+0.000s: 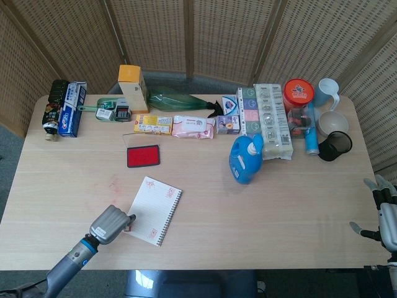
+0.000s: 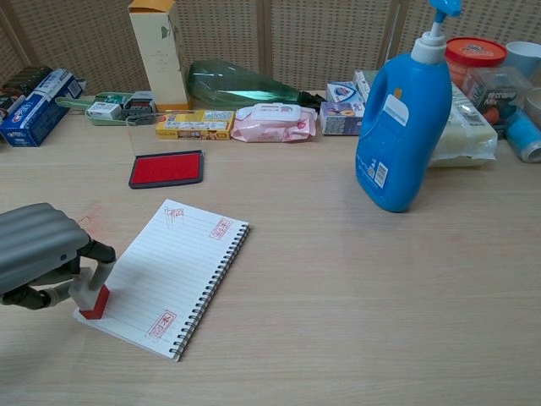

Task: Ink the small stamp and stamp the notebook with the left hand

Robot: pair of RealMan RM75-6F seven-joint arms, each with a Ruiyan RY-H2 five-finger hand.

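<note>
My left hand [image 2: 38,254] [image 1: 110,224] pinches the small stamp [image 2: 93,294], a pale handle with a red base. The stamp's base rests on the near left corner of the open spiral notebook [image 2: 165,274] [image 1: 154,210]. The lined page carries three red stamp marks. The red ink pad [image 2: 166,168] [image 1: 143,155] lies beyond the notebook, its clear lid standing open behind it. My right hand [image 1: 385,215] hangs at the table's far right edge with fingers spread and nothing in it.
A blue detergent bottle [image 2: 402,118] stands right of the notebook. Boxes, a wipes pack [image 2: 272,121], a green bottle [image 2: 241,86] and a tall carton [image 2: 159,52] line the back. Cups and a red-lidded jar [image 1: 299,92] crowd the back right.
</note>
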